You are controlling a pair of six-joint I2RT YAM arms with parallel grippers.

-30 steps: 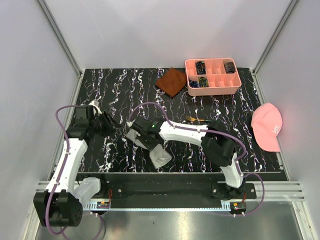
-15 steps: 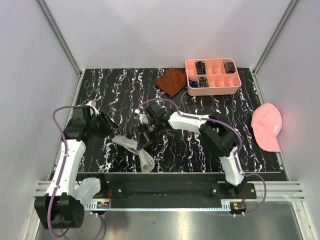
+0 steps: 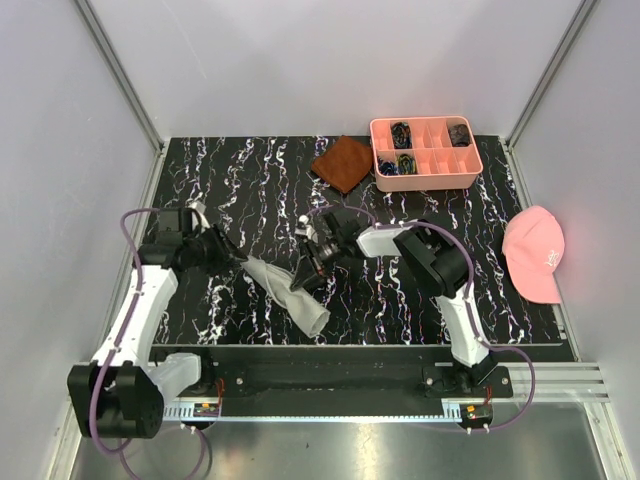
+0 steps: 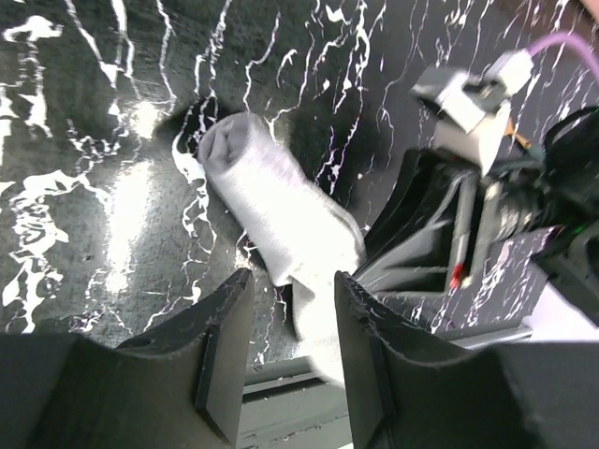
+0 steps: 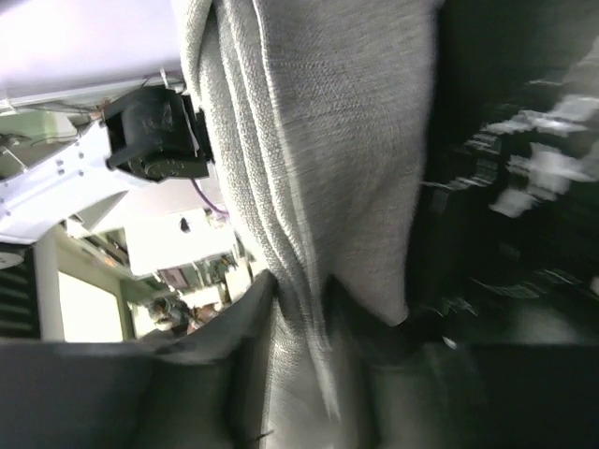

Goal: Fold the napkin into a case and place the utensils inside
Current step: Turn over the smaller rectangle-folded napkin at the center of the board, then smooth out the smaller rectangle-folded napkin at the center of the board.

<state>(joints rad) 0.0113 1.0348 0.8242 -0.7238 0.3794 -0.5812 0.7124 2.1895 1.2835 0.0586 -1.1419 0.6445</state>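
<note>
Drew out since a second earlier into a long slanted strip: napkin (image 3: 290, 295), near tip rightward, far tip leftward. Had cloth between right gripper (image 3: 312, 270) jaws at mid-length, grip perhaps loosening, too blurred to tell. Stood parted and empty just beside far tip: left gripper (image 3: 232, 256).

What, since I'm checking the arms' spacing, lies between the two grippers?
One end of the folded grey napkin lies between the left gripper and right gripper; top view shows it.
</note>
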